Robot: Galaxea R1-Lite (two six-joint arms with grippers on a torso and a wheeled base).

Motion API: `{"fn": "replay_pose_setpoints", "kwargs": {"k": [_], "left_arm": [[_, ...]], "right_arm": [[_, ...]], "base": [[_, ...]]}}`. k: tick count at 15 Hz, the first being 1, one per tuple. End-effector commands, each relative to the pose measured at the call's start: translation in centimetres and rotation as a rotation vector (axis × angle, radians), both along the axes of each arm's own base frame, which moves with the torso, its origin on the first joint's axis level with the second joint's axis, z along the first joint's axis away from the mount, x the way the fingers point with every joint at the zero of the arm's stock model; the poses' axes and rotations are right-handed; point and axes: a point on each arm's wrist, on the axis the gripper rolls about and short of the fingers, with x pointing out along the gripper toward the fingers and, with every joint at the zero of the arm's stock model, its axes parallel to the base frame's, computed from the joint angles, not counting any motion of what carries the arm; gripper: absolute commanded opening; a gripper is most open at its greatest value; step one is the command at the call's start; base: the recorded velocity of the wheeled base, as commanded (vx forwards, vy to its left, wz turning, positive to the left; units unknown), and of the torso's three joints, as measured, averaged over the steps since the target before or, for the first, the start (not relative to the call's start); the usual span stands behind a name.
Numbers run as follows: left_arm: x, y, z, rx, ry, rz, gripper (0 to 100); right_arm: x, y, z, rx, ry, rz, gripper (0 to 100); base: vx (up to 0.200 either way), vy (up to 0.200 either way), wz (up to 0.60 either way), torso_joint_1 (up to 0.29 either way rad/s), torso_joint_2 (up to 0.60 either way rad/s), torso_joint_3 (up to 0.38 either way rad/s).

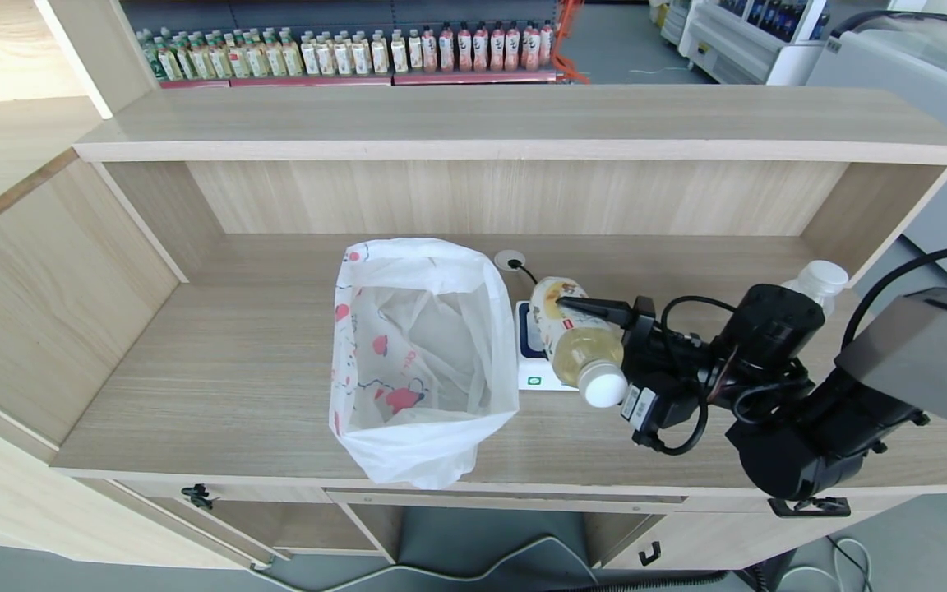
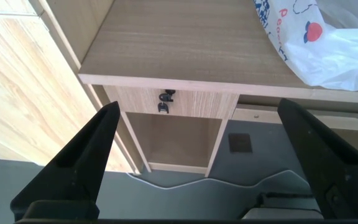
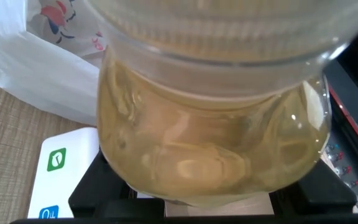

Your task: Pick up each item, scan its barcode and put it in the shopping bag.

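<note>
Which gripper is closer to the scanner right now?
Right. The right gripper holds the bottle just above the scanner; the left gripper hangs open out in front of the counter, to the left of the bag.

Yellow-drink bottle (image 1: 576, 349) on its side over scanner (image 1: 533, 366), white bag (image 1: 420, 259) open

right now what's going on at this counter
The right gripper holds a bottle of pale yellow drink on its side over the white scanner, next to the open shopping bag. The bottle is not in the bag yet. The left gripper hangs open off the counter's front edge. A second white-capped bottle stands farther right on it.
</note>
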Motion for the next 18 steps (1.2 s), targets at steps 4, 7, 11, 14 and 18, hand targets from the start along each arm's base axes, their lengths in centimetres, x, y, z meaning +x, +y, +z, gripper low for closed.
{"fn": "replay_pose_setpoints", "kwargs": {"k": [4,7,11,14,18], "left_arm": [[0.0,0.0,0.0,-0.001,-0.001,0.001,100],[0.0,0.0,0.0,-0.001,-0.001,0.0,100],[0.0,0.0,0.0,-0.001,-0.001,0.001,100],[0.0,0.0,0.0,-0.001,-0.001,0.0,100],[0.0,0.0,0.0,-0.001,-0.001,0.001,100]], "right_arm": [[0.1,-0.2,0.2,0.003,-0.002,-0.004,0],[0.1,-0.6,0.3,0.004,-0.005,-0.016,0],[0.3,-1.2,0.5,0.005,-0.01,-0.033,0],[0.5,-1.3,0.4,0.005,-0.013,-0.037,0],[0.7,-1.9,0.3,0.004,-0.01,-0.055,0]], "base": [[0.0,0.0,0.0,0.0,0.0,0.0],[0.0,0.0,0.0,0.0,0.0,0.0],[0.0,0.0,0.0,0.0,0.0,0.0],[0.0,0.0,0.0,0.0,0.0,0.0],[0.0,0.0,0.0,0.0,0.0,0.0]]}}
